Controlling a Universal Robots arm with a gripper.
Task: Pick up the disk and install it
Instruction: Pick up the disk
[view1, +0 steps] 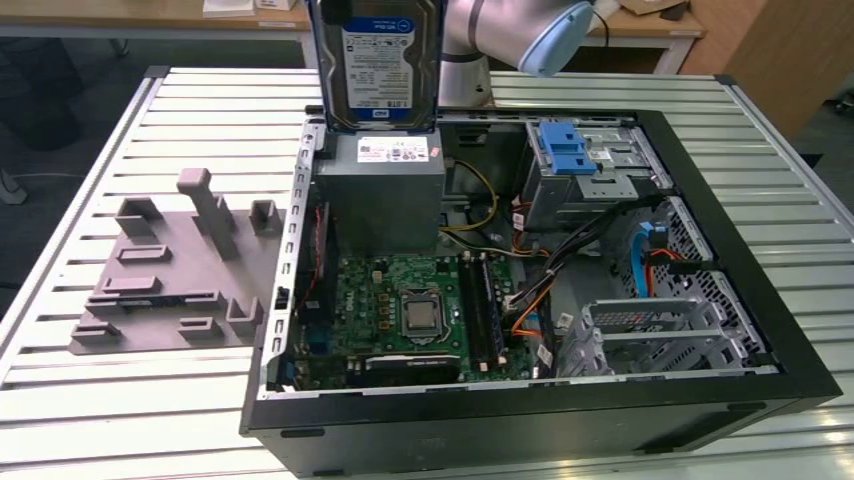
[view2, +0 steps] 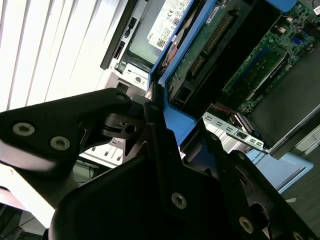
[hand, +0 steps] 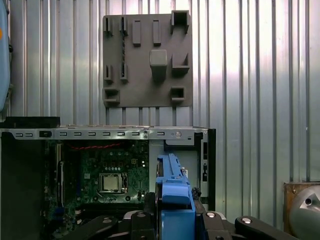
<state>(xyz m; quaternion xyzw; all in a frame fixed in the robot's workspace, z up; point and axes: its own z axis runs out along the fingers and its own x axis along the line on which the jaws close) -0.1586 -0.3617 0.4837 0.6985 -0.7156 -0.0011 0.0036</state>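
On the exterior view's left a grey holder lies on the bench. The gripper is clamped on the disk, high above the open computer. I think a tight, straight hold is best, clear of the wires and the cage further right.

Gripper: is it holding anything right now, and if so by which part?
Yes: the gripper is shut on the disk, gripping the blue plastic bracket along its edge, above the open computer case.
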